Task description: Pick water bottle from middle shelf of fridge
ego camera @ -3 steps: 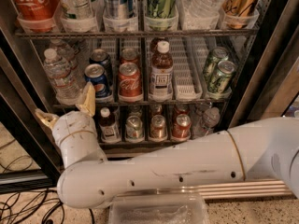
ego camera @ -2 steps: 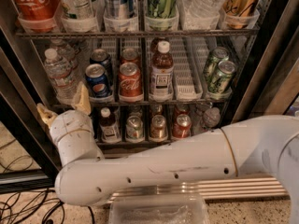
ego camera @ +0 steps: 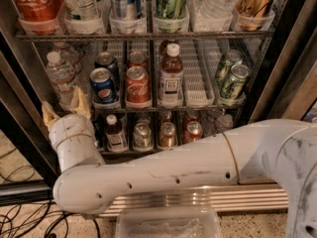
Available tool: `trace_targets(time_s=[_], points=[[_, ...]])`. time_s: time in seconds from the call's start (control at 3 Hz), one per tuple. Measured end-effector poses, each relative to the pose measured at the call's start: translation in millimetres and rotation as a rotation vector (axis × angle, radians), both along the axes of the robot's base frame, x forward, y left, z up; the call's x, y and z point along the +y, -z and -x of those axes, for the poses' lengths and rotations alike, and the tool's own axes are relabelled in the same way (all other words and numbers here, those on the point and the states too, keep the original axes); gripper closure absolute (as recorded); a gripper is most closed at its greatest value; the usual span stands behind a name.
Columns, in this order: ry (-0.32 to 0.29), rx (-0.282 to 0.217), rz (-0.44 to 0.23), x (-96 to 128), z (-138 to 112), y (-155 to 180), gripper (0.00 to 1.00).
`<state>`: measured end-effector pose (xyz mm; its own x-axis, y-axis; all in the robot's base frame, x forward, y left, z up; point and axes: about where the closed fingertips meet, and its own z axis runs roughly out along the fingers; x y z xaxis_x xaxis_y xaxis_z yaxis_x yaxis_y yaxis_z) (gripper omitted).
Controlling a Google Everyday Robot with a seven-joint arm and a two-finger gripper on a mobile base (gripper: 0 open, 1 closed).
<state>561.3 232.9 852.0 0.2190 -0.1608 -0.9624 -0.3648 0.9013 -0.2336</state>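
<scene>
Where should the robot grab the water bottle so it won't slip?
Probably best around the ribbed body of the water bottle, below its white cap, coming straight from the front. It stands upright at the left end of the middle shelf, with the Pepsi can close on its right. The tool, open, sits low in front of it.

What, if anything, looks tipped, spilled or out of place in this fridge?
Nothing stands out. On the middle shelf the water bottle, cans and tea bottle all stand upright in their lanes, with no spill visible. The gripper sits just below and in front of the water bottle, fingers open, closed on nothing.
</scene>
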Motion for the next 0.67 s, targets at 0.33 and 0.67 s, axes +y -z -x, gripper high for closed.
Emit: trace_targets(time_s=[0.33,0.67], points=[[0.018,0.001,-0.005,2.6,-4.5,1.8,0.39],[0.038,0.000,0.000,3.6,-8.8,3.3,0.38]])
